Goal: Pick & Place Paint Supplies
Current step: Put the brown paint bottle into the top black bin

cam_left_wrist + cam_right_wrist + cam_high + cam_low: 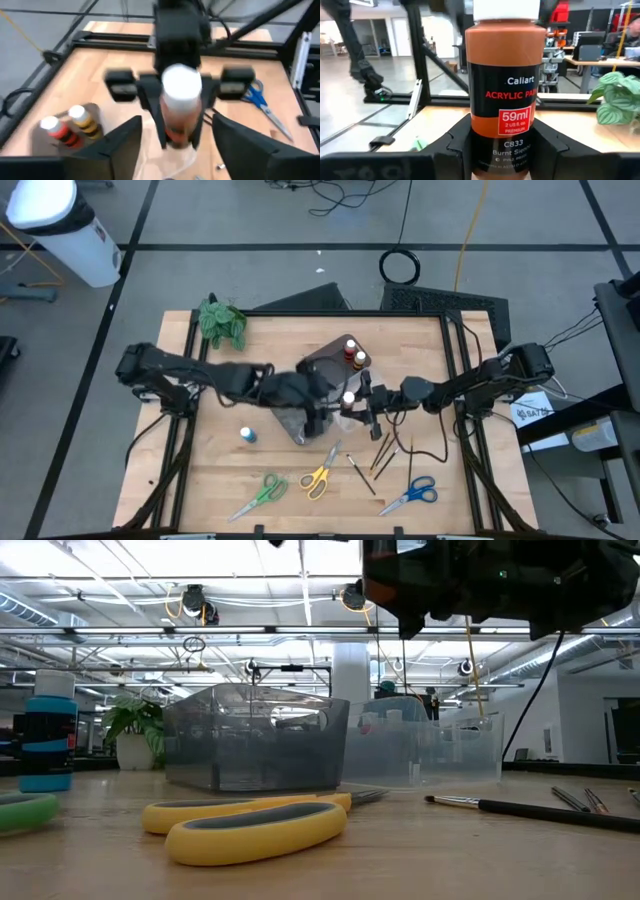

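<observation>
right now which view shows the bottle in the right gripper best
Right wrist view: the burnt sienna paint bottle fills it, label readable. Left wrist view shows its white cap; high view a small cap; low view hides it.

Leafy plant (221,321), plastic trays (256,736)

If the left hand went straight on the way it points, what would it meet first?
Most likely the white-capped brown paint bottle held in the right hand, directly ahead between the left hand's open fingers; depth is uncertain.
</observation>
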Robot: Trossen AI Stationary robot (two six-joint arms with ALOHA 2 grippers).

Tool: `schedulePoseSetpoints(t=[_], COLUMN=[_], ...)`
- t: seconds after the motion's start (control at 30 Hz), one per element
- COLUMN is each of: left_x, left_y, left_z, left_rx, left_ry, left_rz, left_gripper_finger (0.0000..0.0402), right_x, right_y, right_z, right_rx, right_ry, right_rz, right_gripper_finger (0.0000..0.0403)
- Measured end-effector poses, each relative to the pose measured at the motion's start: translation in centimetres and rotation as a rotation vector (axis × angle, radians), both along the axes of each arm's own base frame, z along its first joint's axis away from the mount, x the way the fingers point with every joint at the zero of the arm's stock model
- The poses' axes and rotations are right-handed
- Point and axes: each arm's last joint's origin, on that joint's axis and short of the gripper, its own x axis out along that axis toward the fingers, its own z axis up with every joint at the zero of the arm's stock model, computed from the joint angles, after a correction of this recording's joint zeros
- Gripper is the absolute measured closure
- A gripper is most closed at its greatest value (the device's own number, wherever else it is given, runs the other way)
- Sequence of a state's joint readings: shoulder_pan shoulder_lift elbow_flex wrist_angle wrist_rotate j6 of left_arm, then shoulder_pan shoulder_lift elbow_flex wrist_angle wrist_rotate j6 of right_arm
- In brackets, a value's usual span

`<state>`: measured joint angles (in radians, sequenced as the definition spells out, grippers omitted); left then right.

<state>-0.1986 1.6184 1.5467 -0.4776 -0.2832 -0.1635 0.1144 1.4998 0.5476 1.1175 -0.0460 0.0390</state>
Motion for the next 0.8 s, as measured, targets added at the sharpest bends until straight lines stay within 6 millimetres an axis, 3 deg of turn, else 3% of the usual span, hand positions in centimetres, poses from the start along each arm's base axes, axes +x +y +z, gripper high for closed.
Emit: schedulePoseSetpoints(t=[0.1, 0.2, 0.3, 0.6, 0.8], left_x=[-0.8, -1.2, -0.3, 4.2, 5.0], left_y=[0.8, 1.9, 2.8, 2.3, 2.3], left_z=[3.4, 5.3, 4.5, -1.5, -2.9], left_rx=[-0.028, -0.081, -0.095, -0.072, -0.054], left_ry=[0.013, 0.061, 0.13, 0.312, 0.348], left_rz=[0.002, 0.006, 0.017, -0.108, -0.125], left_gripper_finger=[0.012, 0.0114, 0.0121, 0.0142, 0.0136], right_x=[0.0, 0.0, 0.1, 1.2, 1.2], right_y=[-0.1, -0.2, -0.3, -0.2, -0.1], right_z=[-0.2, -0.2, -0.4, -0.3, -0.4], right_rx=[-0.001, -0.002, 0.001, -0.017, -0.019], right_ry=[0.016, 0.024, 0.045, 0.169, 0.182], right_rz=[-0.006, -0.005, -0.022, -0.055, -0.051], right_gripper_finger=[0.0289, 0.0297, 0.0295, 0.0295, 0.0291])
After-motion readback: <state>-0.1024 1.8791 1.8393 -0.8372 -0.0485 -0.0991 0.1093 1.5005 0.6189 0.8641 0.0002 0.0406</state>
